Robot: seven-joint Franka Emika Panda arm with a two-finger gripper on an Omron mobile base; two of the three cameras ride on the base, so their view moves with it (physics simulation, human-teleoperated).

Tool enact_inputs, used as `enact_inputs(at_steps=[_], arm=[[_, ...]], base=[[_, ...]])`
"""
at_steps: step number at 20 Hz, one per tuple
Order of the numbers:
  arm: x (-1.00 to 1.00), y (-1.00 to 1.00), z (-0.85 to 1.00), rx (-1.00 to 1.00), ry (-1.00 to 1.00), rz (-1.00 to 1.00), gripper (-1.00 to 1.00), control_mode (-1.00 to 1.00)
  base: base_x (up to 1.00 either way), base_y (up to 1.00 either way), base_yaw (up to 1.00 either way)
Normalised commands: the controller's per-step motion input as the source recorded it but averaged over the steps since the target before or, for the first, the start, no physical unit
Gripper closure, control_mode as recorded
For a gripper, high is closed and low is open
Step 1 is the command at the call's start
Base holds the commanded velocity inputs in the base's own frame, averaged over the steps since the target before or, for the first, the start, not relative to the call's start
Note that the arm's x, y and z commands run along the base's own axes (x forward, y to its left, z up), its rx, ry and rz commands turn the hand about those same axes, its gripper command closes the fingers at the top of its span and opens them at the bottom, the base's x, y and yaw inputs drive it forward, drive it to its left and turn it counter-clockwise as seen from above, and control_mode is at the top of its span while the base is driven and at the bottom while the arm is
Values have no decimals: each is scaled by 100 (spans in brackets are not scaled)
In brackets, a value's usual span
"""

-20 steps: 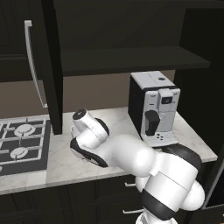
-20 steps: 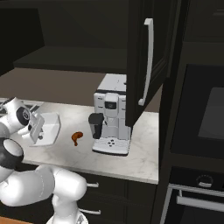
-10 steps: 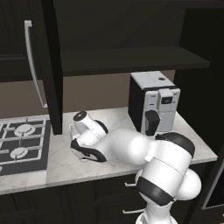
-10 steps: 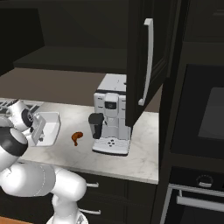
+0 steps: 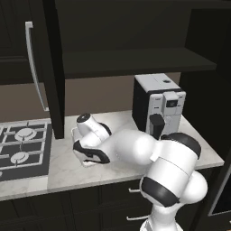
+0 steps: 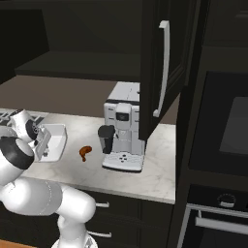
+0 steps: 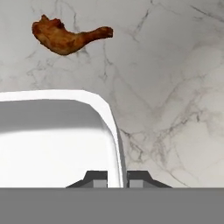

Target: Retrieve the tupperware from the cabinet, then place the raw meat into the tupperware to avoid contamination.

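The white tupperware [image 6: 54, 138] rests on the marble counter, left of the coffee machine. My gripper [image 7: 117, 177] is shut on the tupperware's wall [image 7: 114, 144], one fingertip on each side of it. From the left base, the hand [image 5: 90, 151] covers most of the container, leaving a white corner [image 5: 74, 134] in sight. The raw meat [image 6: 85, 152], a small reddish-brown drumstick, lies on the counter between container and machine; in the hand view the meat [image 7: 65, 37] sits a short way beyond the rim. The cabinet [image 5: 135, 61] above stands open, its shelf dark.
A silver and black coffee machine [image 5: 158, 110] stands at the counter's right. The open cabinet door [image 5: 49, 67] hangs over the counter's left part beside the stove [image 5: 20, 149]; the other door [image 6: 164, 68] juts out on the right. An oven [image 6: 225, 135] fills the far right.
The arm's elbow and upper links have swung up and to the right. The hand and the tupperware have stayed in nearly the same spot on the counter.
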Motion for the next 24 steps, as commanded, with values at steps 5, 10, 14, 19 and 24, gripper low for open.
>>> enact_inputs(at_steps=[5, 10, 14, 19, 24], arm=[[0, 0, -1, 0, 0, 0, -100, -100], [0, 0, 0, 0, 0, 0, -100, -100], [0, 0, 0, 0, 0, 0, -100, -100], [0, 8, 34, 4, 5, -1, -100, -100], [0, 4, 86, 11, 6, -6, -100, -100]], base=[[0, 0, 0], [0, 0, 0], [0, 0, 0], [0, 0, 0], [0, 0, 0]])
